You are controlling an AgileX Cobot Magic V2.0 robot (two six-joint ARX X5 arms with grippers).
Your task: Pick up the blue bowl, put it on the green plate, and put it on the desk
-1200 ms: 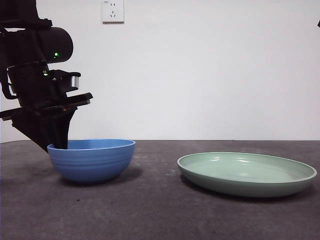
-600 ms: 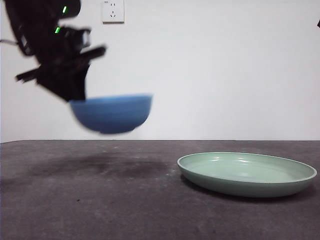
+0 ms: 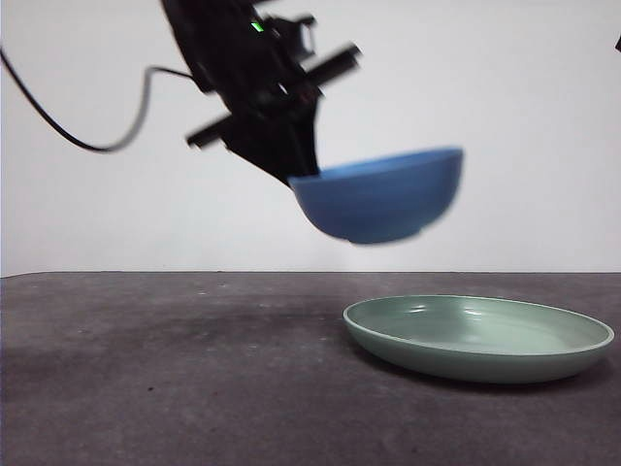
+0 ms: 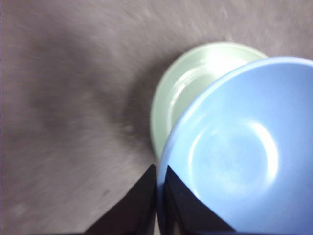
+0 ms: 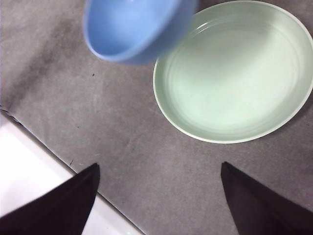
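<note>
1. Dark mottled surface [image 3: 175,388] under a white wall; green plate [image 3: 479,338] at lower right.
2. Blue bowl [image 3: 380,197] aloft at centre, tilted, rim pinched by left claw [image 4: 157,191].
3. Could slip from that thin rim grip, or clip the plate's edge.
4. Right claw [image 5: 159,196] spread, idle.

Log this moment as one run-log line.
left gripper: shut on blue bowl rim | bowl: airborne, tilted, near green plate | plate: empty on desk | right gripper: open, waiting
</note>
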